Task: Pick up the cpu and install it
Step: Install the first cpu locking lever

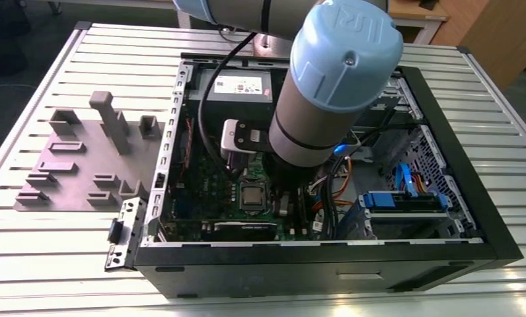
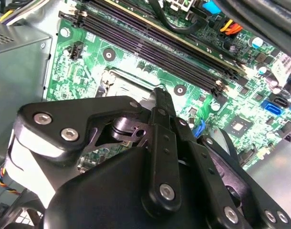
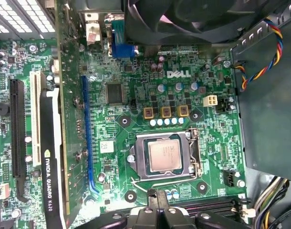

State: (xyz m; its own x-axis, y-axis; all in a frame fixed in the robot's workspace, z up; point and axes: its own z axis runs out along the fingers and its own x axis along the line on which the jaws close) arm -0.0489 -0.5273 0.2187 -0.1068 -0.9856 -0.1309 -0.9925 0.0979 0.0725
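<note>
Grey fixture block (image 1: 78, 162): on the slatted table (image 1: 34, 264), at the exterior view's left, beside the case; upright posts and shallow pockets, and nothing sits in any pocket I can see.

PC case (image 1: 334, 271): lying open on the table, side panel off. Inside, going to the exterior view's right: green motherboard (image 1: 201, 188), the arm (image 1: 334, 86) reaching down over the middle, then a blue-handled drive bay (image 1: 404, 201). A grey box with a white label (image 1: 238, 86) sits at the far end.

Graphics card (image 3: 52, 157): seated on edge in a slot, in the first wrist view, apart from the socket.

Cpu (image 3: 165, 156): lying flat inside the silver socket frame (image 3: 136, 160), silver top up, edges running square with the frame. In the exterior view it shows as a small square (image 1: 252, 196) just beside the arm's lower end.

Gripper (image 2: 161, 98): poised just above the board near the socket; the two black fingers (image 2: 163, 138) look pressed together with nothing between them. Not touching the chip.

Judgement, step in hand: chip appears already placed. Good practice here is checking it sits level with no corner riding on the frame, and no downward push.

Memory slots (image 2: 164, 40): long black slots beside the socket, at least one holds a module, the nearest appear unfilled.
</note>
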